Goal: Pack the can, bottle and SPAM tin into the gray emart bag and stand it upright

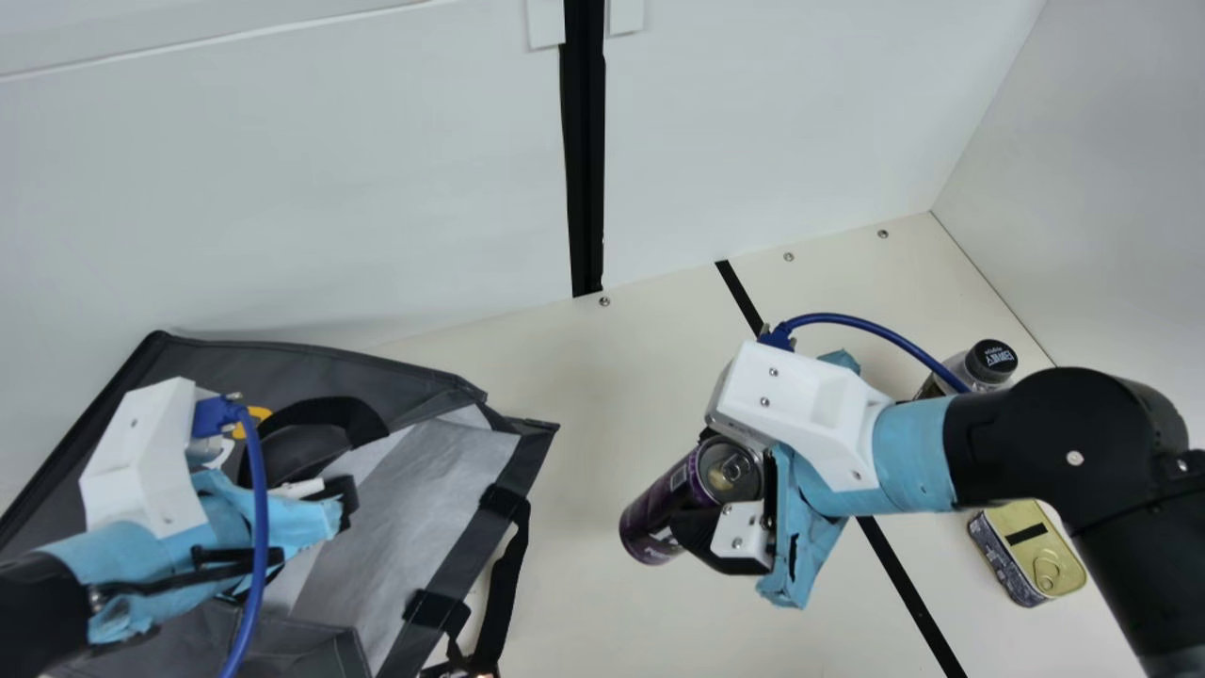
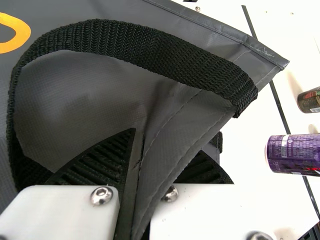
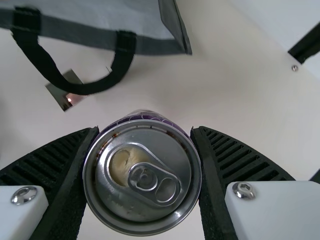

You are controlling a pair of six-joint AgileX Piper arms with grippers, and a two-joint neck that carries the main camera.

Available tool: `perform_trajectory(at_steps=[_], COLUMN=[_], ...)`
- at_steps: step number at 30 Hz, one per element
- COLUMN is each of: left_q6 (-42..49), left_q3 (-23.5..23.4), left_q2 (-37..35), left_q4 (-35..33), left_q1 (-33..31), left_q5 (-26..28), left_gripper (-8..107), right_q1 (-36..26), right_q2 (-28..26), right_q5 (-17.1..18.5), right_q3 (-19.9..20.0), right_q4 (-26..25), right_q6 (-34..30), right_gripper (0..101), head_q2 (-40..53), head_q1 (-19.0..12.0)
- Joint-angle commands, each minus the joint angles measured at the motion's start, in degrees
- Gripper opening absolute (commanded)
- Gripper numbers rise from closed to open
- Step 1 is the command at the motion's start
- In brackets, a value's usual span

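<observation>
Can [image 1: 654, 523], just right of centre of the frame in the main view. Leans, with the metal top [image 1: 732, 471] toward the upper right. Is gripped around the side by the right gripper [image 1: 695, 492]. In the right wrist view, is pressed between both ribbed fingers [image 3: 215, 170], with jaws opened only so much as the width of the can requires. Shows the drinking hole open and the ring pull [image 3: 154, 184] in place.

At the left and lower left of the main view, the gray bag [image 1: 273, 365]. Lies slanted, with a pale gray panel [image 1: 414, 499] toward the centre. Has one black handle [image 1: 329, 409] by the left gripper [image 1: 331, 496], and another black strap [image 1: 509, 584] hanging out near the bottom of the frame, onto the table [image 1: 574, 395]. In the left wrist view, is pinched at a folded seam, with the jaws nearly together, one finger on each side of the cloth.

At the right of the main view, the bottle [image 1: 962, 369] with black cap [image 1: 991, 358], partly behind the right arm [image 1: 1045, 443]. Below, at the lower right, the SPAM tin [image 1: 1007, 563], with gold lid [image 1: 1043, 541] facing the camera. Both well apart from the bag.
</observation>
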Motion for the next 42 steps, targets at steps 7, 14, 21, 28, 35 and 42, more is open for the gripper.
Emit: perform_trajectory(at_steps=[7, 14, 21, 28, 35, 42], left_q6=[0.0, 0.0, 0.0, 0.0, 0.0, 0.0], left_q3=[0.0, 0.0, 0.0, 0.0, 0.0, 0.0], left_q2=[0.0, 0.0, 0.0, 0.0, 0.0, 0.0], left_q4=[0.0, 0.0, 0.0, 0.0, 0.0, 0.0], left_q1=[0.0, 0.0, 0.0, 0.0, 0.0, 0.0], left_q5=[0.0, 0.0, 0.0, 0.0, 0.0, 0.0], left_gripper=[-8, -8, -8, -8, -8, -8], right_q1=[1.53, 2.29, 2.54, 2.62, 2.76, 3.14], right_q2=[-1.18, -1.72, -1.5, -0.75, 0.48, 2.02], right_q5=[0.02, 0.02, 0.02, 0.02, 0.02, 0.02], right_q3=[-1.69, -2.68, -2.97, -2.82, -2.83, -3.14], right_q4=[6.02, 10.27, 13.55, 16.33, 18.29, 19.92], right_q6=[0.9, 1.09, 0.6, -0.76, -2.03, -2.94], right_gripper=[0, 0, 0, 0, 0, 0], head_q2=[-0.14, -0.14, -0.14, -0.14, -0.14, -0.14], head_q1=[-1.3, -1.3, -1.3, -1.3, -1.3, -1.3])
